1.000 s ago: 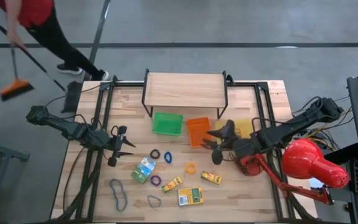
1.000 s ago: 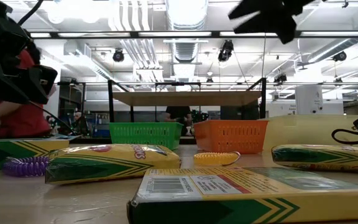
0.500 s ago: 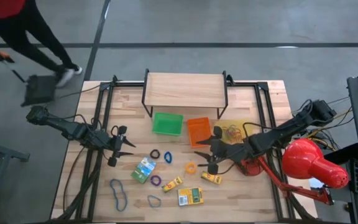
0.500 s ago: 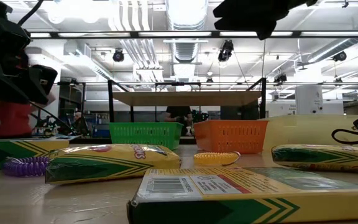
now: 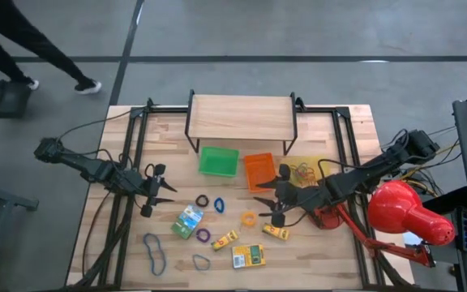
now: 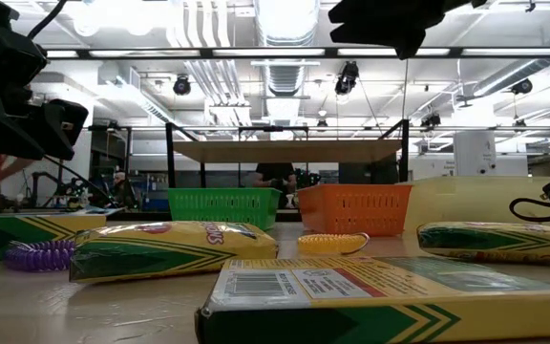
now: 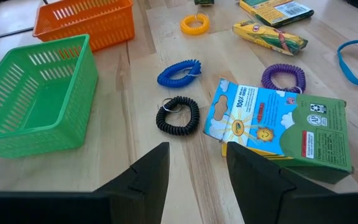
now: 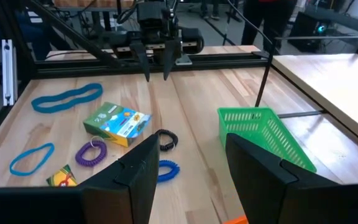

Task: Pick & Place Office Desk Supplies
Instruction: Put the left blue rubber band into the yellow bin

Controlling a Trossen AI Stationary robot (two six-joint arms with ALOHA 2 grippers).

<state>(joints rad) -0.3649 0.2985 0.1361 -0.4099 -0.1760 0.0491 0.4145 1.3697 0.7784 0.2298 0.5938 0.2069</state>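
Left gripper [image 5: 154, 191] above the left part of the wooden table [image 5: 331, 130], fingers apart, nothing between them. Right gripper [image 5: 267, 199] above the middle of the table, just right of the orange coil [image 5: 249, 218], fingers likewise apart and empty; in the low view visible only as a dark shape [image 6: 394, 21] overhead.

Supplies spread over the near half of the table. Black coil [image 5: 202, 200] and blue coil [image 5: 219, 204] side by side near the centre, not far to the right of the left gripper. Green-and-blue box [image 5: 188, 221] just nearer than those two, with a purple coil [image 5: 203, 235] at its right corner. Narrow yellow box [image 5: 224, 239] to the right of the purple coil. Another narrow yellow box [image 5: 276, 232] farther right, below the right gripper. Flat yellow-and-green box [image 5: 248, 256] nearest the front edge. Long blue band [image 5: 154, 251] at the near left, smaller blue band [image 5: 201, 262] between it and the flat box.

Farther back, three trays in a row from left to right: green tray [image 5: 219, 161], orange tray [image 5: 259, 170], yellow tray [image 5: 310, 162] with several coloured bands inside. Low wooden shelf [image 5: 240, 118] on black legs at the far side. Red lamp [image 5: 408, 215] at the near right corner.

Beyond the table, at the far left, the legs of a person [image 5: 23, 45] on the grey floor.
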